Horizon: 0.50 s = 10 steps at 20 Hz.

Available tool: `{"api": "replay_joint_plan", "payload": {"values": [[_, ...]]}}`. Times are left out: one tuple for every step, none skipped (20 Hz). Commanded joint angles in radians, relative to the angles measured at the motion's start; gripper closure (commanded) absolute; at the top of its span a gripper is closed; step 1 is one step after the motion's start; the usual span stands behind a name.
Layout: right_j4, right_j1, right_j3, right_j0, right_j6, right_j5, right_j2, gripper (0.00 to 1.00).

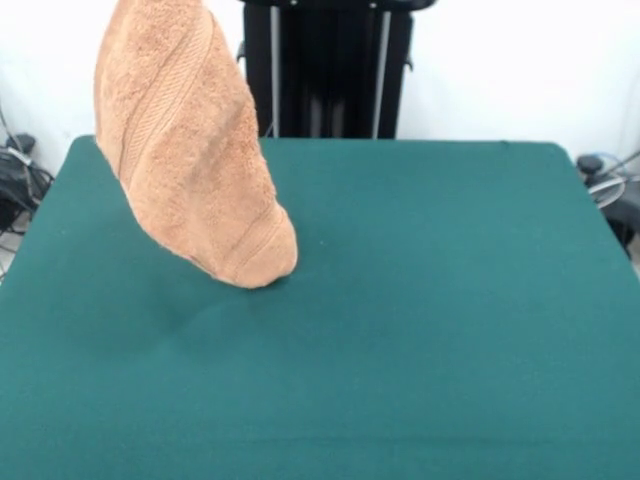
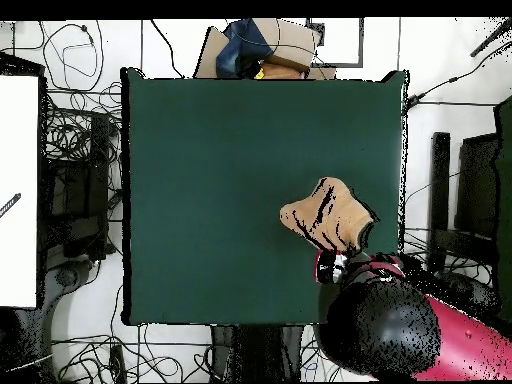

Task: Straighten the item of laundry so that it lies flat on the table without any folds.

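Note:
The peach-orange towel [image 1: 190,150] hangs bunched in the air over the far left part of the green table [image 1: 430,300]. Its top runs out of the picture's upper edge. Its rounded lower end is at or just above the cloth; I cannot tell whether it touches. Woven border bands run diagonally down it. In the overhead view the towel [image 2: 325,215] shows as a small crumpled shape near the table's [image 2: 220,180] right edge. The gripper [image 2: 338,260] is right at the towel's near side, under the red and black arm [image 2: 400,325]. It holds the towel up. The label is hidden.
The black pedestal [image 1: 325,70] stands behind the table's far edge. Cables lie off the left side [image 1: 20,170] and the right side [image 1: 605,180]. In the overhead view, boxes [image 2: 265,50] sit beyond the far edge and a white panel [image 2: 18,190] stands at the left.

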Motion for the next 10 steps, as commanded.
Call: {"api": "replay_joint_plan", "payload": {"values": [[0.063,0.0,0.21,-0.037,-0.179,-0.09,0.056,1.0],[0.078,-0.008,0.224,-0.046,-0.192,-0.1,0.059,1.0],[0.081,-0.013,0.229,-0.054,-0.205,-0.095,0.062,1.0],[0.09,-0.025,0.236,-0.062,-0.217,-0.093,0.063,1.0],[0.086,-0.031,0.233,-0.069,-0.227,-0.081,0.065,1.0],[0.084,-0.039,0.229,-0.074,-0.233,-0.069,0.067,1.0],[0.081,-0.046,0.222,-0.081,-0.242,-0.051,0.069,1.0],[0.08,-0.056,0.223,-0.09,-0.255,-0.041,0.067,1.0],[0.07,-0.063,0.22,-0.096,-0.263,-0.029,0.064,1.0],[0.066,-0.067,0.216,-0.105,-0.272,-0.019,0.064,1.0]]}}
